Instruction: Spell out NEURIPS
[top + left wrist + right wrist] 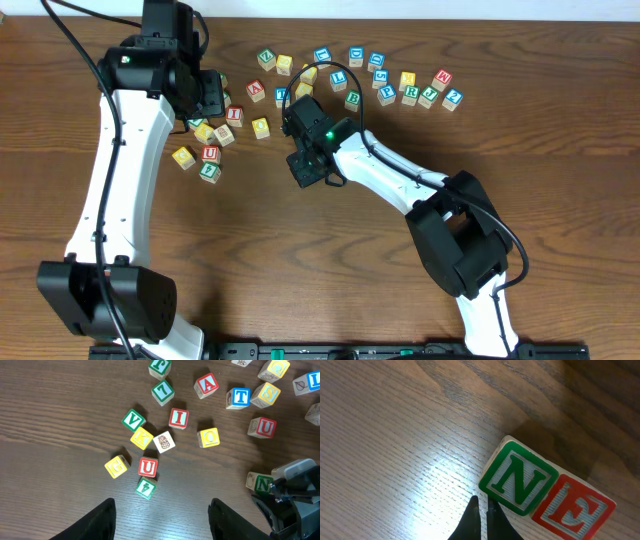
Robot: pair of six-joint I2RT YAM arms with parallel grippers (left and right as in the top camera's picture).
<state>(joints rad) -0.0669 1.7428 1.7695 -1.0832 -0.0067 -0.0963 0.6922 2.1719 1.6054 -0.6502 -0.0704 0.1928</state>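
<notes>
**Wood bench: N and E laid, U is the next letter**

Dark wood-grain bench [300, 290] fills every view, with loose letter cubes scattered along its far side. Through the right wrist camera I see the green N cube [519, 480] and the red E cube [575, 510] side by side and touching, reading in order. So I judge the word has its first two letters and five to go.

My right tool [482, 510] has its fingers pinched almost together with nothing between them. Its tips sit just beside the N's near edge, and I cannot tell whether they touch it.

My left tool [161, 510] is partly open and empty, hovering above a small cluster of cubes. The red U cube [148, 466] lies in that cluster, pressed against a green 4 cube [145, 487] and near a yellow cube [116, 466]. A red I cube [178, 418] sits a little farther off.

U comes next, I think. That calls for dropping the left tool squarely over the U, with its fingers on the two faces clear of the 4. Then I carry it to the open side of the E and set it flush, once the right tool is out of the way.
</notes>
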